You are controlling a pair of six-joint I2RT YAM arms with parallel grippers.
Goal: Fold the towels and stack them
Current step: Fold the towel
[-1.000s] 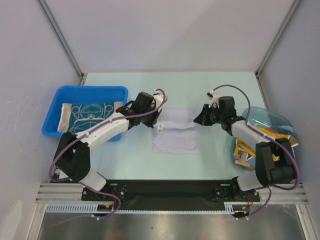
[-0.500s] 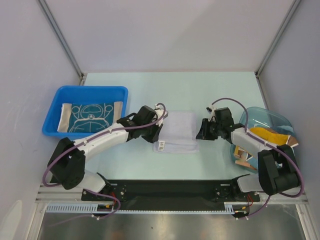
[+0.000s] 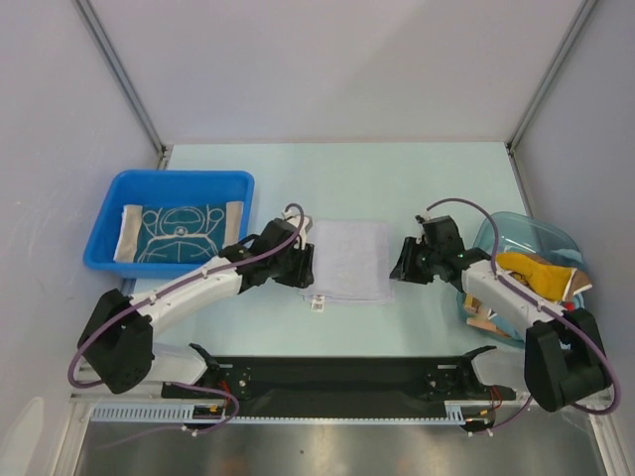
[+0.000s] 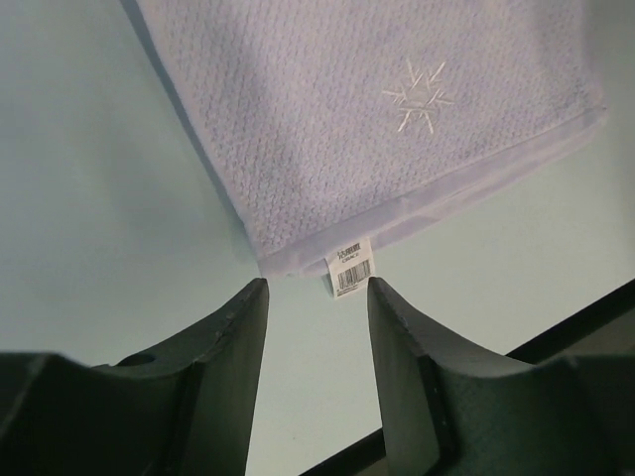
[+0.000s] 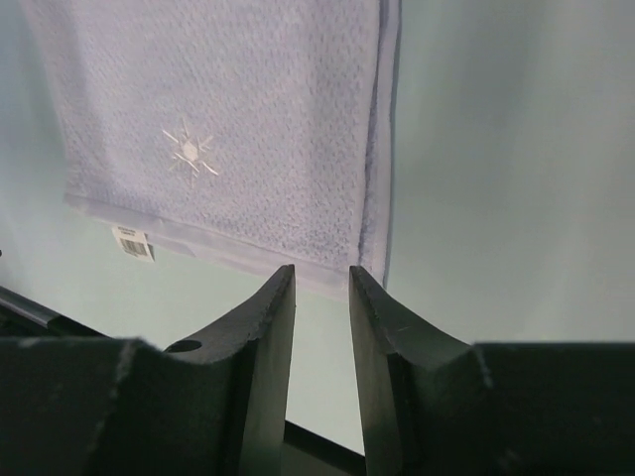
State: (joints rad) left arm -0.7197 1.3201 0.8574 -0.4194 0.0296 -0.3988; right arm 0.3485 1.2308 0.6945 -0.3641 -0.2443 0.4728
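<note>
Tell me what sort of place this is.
Probably a robotics lab test cell, not a home: plain grey panels in metal framing enclose the table, the left arm and right arm are bolted to a rail, and a lavender towel lies flat between them.

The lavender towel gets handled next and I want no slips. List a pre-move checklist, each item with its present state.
1. Left gripper open and empty: ok.
2. Right gripper open and empty: ok, though its gap is narrow.
3. Lavender towel flat on the table, folded layers lined up: not ok, the lower layer sticks out at the near and right edges.
4. Tag tucked in: not ok, it sticks out at the near corner by the left gripper.
5. Teal towel lying flat in the blue bin, ready to be stacked on: ok.
6. Gripper height above the table: cannot tell.
</note>
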